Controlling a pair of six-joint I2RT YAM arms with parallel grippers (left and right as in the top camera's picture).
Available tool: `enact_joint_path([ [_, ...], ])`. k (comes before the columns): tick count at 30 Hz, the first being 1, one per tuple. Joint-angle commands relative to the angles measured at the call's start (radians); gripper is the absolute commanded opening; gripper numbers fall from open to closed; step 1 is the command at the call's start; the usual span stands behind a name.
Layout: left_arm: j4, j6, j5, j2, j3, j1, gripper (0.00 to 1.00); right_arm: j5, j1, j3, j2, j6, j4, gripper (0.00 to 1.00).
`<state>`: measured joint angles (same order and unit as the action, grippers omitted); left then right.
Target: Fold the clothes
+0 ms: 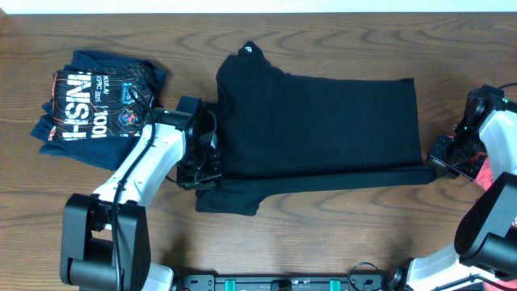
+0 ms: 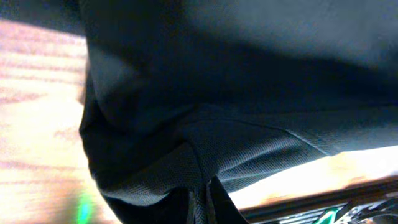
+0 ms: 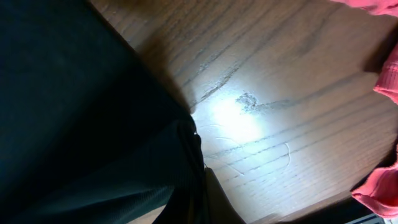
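A black shirt lies across the middle of the wooden table, partly folded lengthwise, with a sleeve sticking out at the front left. My left gripper is shut on the black shirt's left edge; its wrist view shows the fabric pinched between the fingers. My right gripper is shut on the shirt's front right corner; its wrist view shows the dark cloth bunched in the jaws just above the table.
A folded navy printed shirt lies at the back left. A pink garment lies at the right edge and also shows in the right wrist view. The table's front edge runs near both arm bases.
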<state>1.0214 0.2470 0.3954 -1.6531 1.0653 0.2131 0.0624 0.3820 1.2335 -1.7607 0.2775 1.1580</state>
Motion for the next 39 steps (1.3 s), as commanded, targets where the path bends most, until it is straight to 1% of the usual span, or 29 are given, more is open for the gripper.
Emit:
enact_joint_path([
  [1,-0.02,0.017,0.059,0.008,-0.001,-0.013,0.06,0.006,0.001,-0.003,0.006,-0.006,0.002,0.01],
  [6,-0.072,0.016,0.182,0.008,-0.001,-0.056,0.06,-0.101,0.001,-0.003,0.006,-0.058,0.011,0.01],
  [9,-0.082,0.016,0.214,0.008,-0.001,-0.089,0.06,-0.188,0.001,-0.003,0.006,-0.105,0.008,0.01],
  [14,-0.129,0.016,0.272,0.008,-0.001,-0.129,0.06,-0.201,0.001,-0.003,0.006,-0.122,0.011,0.02],
  [17,-0.178,0.017,0.278,0.008,-0.001,-0.132,0.06,-0.202,0.001,-0.003,0.006,-0.121,-0.007,0.02],
  [20,-0.215,0.016,0.278,0.008,-0.001,-0.132,0.06,-0.202,0.001,-0.003,0.006,-0.118,-0.026,0.05],
  [28,-0.28,0.017,0.277,0.008,-0.001,-0.132,0.06,-0.202,0.001,-0.003,0.006,-0.092,-0.104,0.09],
  [35,-0.343,0.017,0.266,0.008,-0.001,-0.131,0.07,-0.279,0.001,-0.003,0.006,-0.091,-0.182,0.1],
  [36,-0.352,0.017,0.266,0.008,-0.001,-0.131,0.08,-0.29,0.001,-0.003,0.006,-0.091,-0.201,0.09],
  [38,-0.374,0.017,0.266,0.008,-0.001,-0.131,0.24,-0.309,0.001,-0.003,0.006,-0.091,-0.243,0.09],
  [39,-0.379,0.017,0.266,0.008,-0.001,-0.131,0.25,-0.31,0.001,-0.003,0.006,-0.091,-0.246,0.11],
])
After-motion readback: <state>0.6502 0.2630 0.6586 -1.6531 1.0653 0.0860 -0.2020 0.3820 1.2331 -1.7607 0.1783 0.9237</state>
